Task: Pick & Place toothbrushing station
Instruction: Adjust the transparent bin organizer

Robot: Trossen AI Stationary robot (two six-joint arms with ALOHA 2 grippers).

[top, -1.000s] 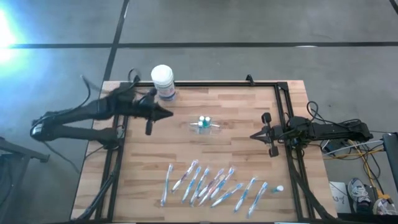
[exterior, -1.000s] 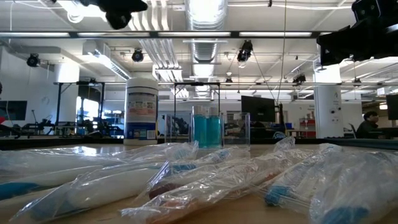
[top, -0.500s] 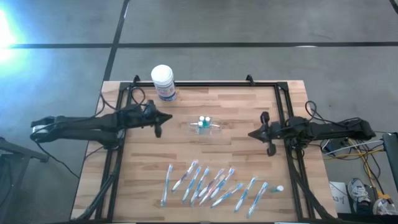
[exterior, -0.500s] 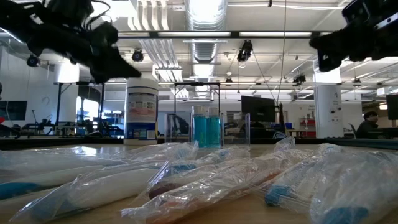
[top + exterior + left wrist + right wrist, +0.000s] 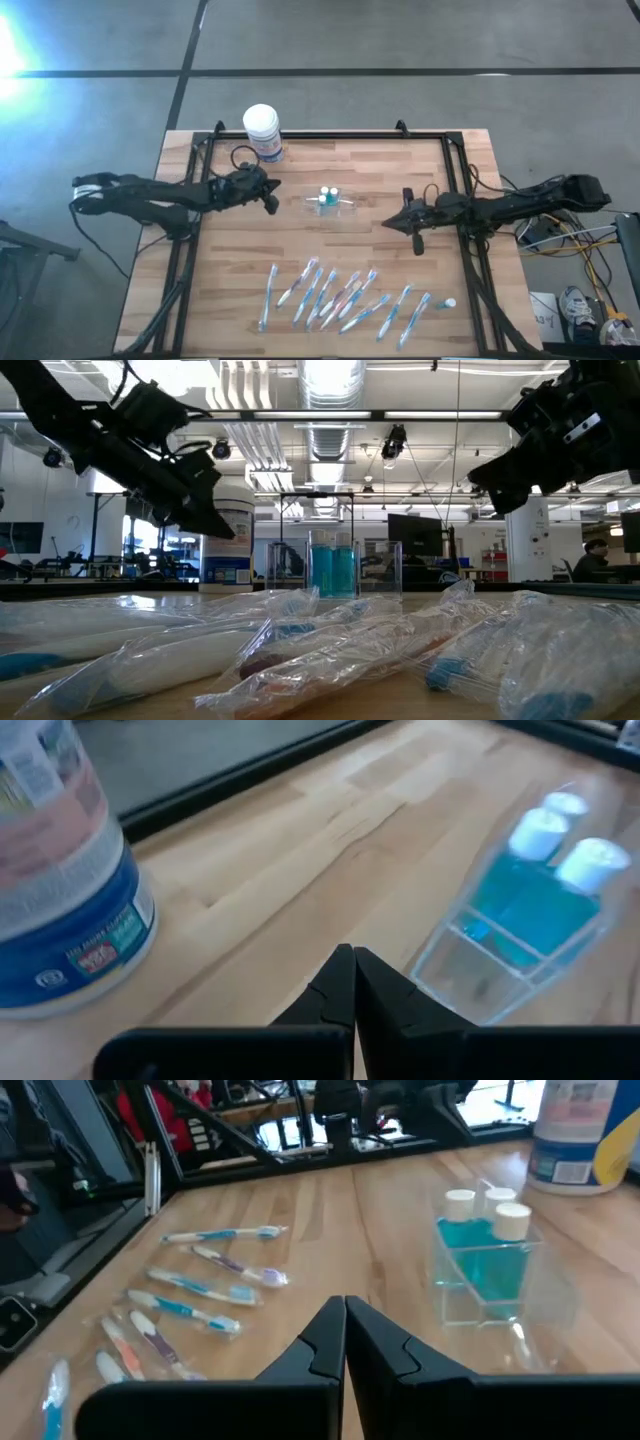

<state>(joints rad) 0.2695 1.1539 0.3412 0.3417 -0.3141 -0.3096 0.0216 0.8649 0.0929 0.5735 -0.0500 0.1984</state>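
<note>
The toothbrushing station (image 5: 329, 203) is a clear plastic holder standing on its base in the middle of the wooden table, with three white-capped bottles of blue liquid in it (image 5: 487, 1270) (image 5: 525, 910) (image 5: 333, 568). My left gripper (image 5: 272, 204) is shut and empty, left of the station and above the table (image 5: 352, 970). My right gripper (image 5: 385, 222) is shut and empty, right of the station (image 5: 345, 1320).
A white tub with a blue label (image 5: 262, 132) stands at the table's far left (image 5: 60, 890). Several wrapped toothbrushes (image 5: 340, 296) lie in a row along the near part of the table (image 5: 200, 1295). A black frame (image 5: 330, 135) borders the table.
My left gripper has come down and gone toward the table's far edge. My right gripper has gone toward the table's left edge, toward the station. The station has not moved.
</note>
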